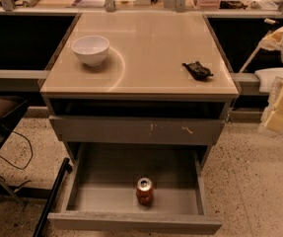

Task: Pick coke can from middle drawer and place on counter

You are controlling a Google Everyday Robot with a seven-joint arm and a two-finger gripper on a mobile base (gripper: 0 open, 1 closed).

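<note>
One large beige counter [151,48] fills the middle of the view, on top of the grey cabinet. Its glossy top carries two small things only.

Under its front edge there is a closed grey drawer front [106,130] with pale scratch marks. Below that, the middle drawer [106,181] is pulled far out toward the camera, so its smooth grey floor shows. Its plain front panel lies well forward of the counter's front edge.

The gripper [281,113] is at the far right, beyond the right edge of the counter and just past its front right corner, over the speckled floor [259,181]. It shows as pale yellowish blocks, partly cut by the border of the view. It is open. It holds nothing that can be seen and touches neither the counter nor the drawer.

The white bowl [90,49] stands near the left edge, toward the front left corner. The small black lumpy object [197,70] lies near the right edge, closer to the front right corner.

The coke can [145,191] stands upright on the drawer floor, silver top up. It is about at the middle of the drawer's width, near the front panel, well apart from the gripper.
</note>
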